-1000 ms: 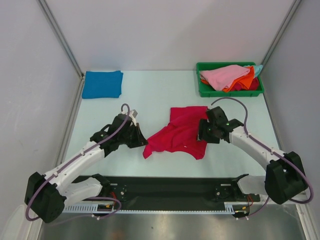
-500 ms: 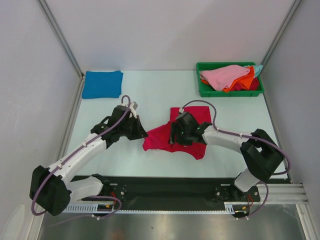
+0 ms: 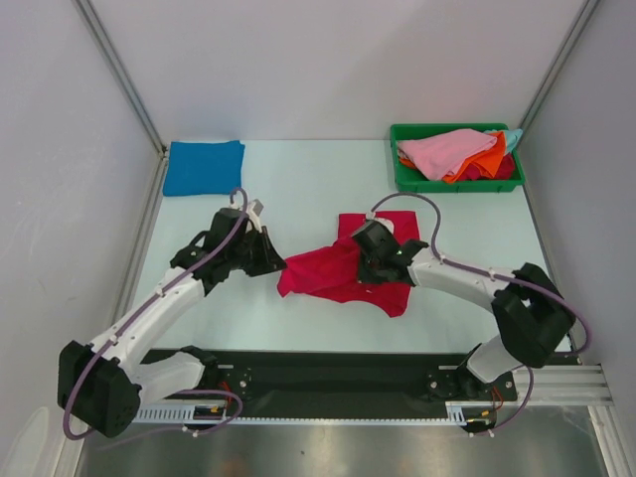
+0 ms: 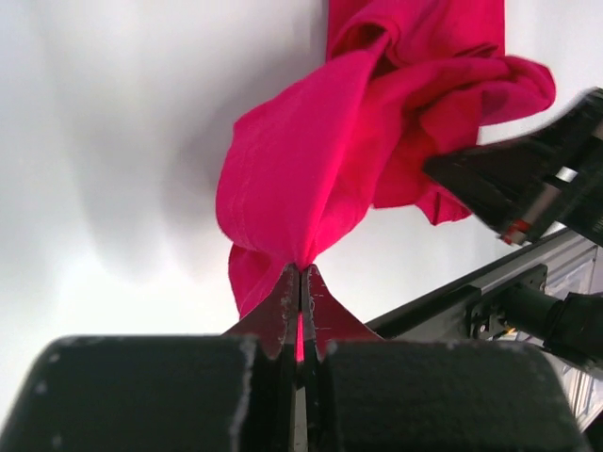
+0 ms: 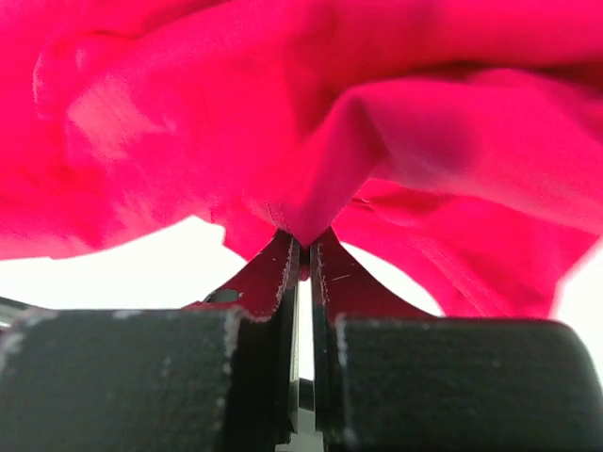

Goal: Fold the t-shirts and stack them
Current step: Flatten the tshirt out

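Note:
A crimson t-shirt [image 3: 343,273] lies crumpled at the middle of the table. My left gripper [image 3: 279,265] is shut on its left edge; in the left wrist view the cloth [image 4: 311,179] bunches out from the pinched fingertips [image 4: 302,270]. My right gripper [image 3: 360,260] is shut on a fold near the shirt's middle, and red cloth [image 5: 311,122] fills the right wrist view above its tips [image 5: 307,241]. A folded blue t-shirt [image 3: 204,166] lies at the back left. Pink [image 3: 449,150], orange [image 3: 485,160] and light blue [image 3: 513,137] t-shirts are heaped in the bin.
A green plastic bin [image 3: 401,174] stands at the back right. Grey walls close in the table on three sides. A black rail [image 3: 328,373] with the arm bases runs along the near edge.
My right gripper moved left onto the shirt's middle and closed on a fold. My left gripper, still shut on the left edge, drew it slightly left and back.

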`<state>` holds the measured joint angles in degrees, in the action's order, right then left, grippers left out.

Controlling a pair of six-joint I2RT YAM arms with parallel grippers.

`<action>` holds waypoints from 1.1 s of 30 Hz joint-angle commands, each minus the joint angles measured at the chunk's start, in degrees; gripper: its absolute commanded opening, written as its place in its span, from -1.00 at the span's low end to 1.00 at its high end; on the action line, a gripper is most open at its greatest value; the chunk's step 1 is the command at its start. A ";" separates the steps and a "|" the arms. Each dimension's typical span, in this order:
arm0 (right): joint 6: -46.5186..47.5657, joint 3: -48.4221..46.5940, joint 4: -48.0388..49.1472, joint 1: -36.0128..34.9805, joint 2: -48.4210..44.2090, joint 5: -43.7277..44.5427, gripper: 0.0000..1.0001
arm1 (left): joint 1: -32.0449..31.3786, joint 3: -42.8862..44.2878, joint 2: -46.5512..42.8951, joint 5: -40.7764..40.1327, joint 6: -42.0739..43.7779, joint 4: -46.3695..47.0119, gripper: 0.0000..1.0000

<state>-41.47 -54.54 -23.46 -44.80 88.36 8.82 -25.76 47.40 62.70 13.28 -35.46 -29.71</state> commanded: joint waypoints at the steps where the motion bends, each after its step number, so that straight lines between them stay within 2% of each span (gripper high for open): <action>1: 5.43 -2.31 -5.09 0.23 -7.31 8.20 -1.00 | 2.72 3.57 -4.59 -1.75 0.84 -1.48 -0.99; 3: 8.41 -7.39 -7.91 0.76 -11.16 10.07 -1.00 | 5.09 7.25 -6.53 -3.16 1.01 -4.81 -0.99; 7: 15.53 -18.47 -6.25 5.58 -15.22 10.09 -1.00 | 7.12 20.16 -10.31 -13.08 5.56 -12.20 -0.99; 8: 17.11 -20.93 -3.89 6.90 -15.14 8.95 -1.00 | 7.39 23.32 -10.92 -19.37 6.36 -14.82 -0.99; 9: 17.74 -24.26 -2.57 10.05 -14.62 7.54 -1.00 | 7.65 30.05 -10.84 -21.87 7.59 -16.15 -0.99; 11: 19.32 -35.41 -0.37 12.18 -11.46 3.67 -1.00 | 7.65 37.64 -10.32 -26.26 9.00 -18.97 -0.99; 14: 21.87 -50.01 3.05 14.56 -7.78 0.33 -1.00 | 7.65 55.98 -8.65 -30.85 11.29 -19.60 -0.99; 16: 21.70 -59.13 4.56 17.09 -5.84 -1.69 -1.00 | 7.65 61.91 -8.29 -32.08 13.39 -18.46 -0.99; 18: 20.65 -63.56 4.92 19.65 -5.13 -3.19 -1.00 | 7.65 68.51 -8.81 -34.70 15.67 -17.84 -0.99; 20: 18.98 -65.60 5.09 23.32 -4.86 -3.37 -1.00 | 7.65 72.11 -9.61 -37.17 16.74 -18.18 -0.99; 23: 13.45 -62.54 9.91 25.89 -4.42 -8.20 -1.00 | 7.65 72.75 -11.71 -39.82 17.01 -19.24 -0.99; 24: 10.48 -61.66 11.76 25.90 -3.64 -12.12 -1.00 | 7.65 72.58 -12.16 -39.82 16.31 -19.24 -0.99; 28: 1.87 -59.80 20.54 25.20 0.84 -14.97 -1.00 | 7.57 72.74 -12.52 -38.07 16.21 -16.35 -0.99; 33: -6.32 -67.16 27.23 22.04 10.49 -19.18 -1.00 | 7.57 81.97 -9.35 -38.59 16.65 -17.23 -0.99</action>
<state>-39.75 -116.90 -4.40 -20.88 93.65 -6.31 -18.55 125.49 51.16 -23.90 -20.78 -48.90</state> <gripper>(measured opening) 0.032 0.008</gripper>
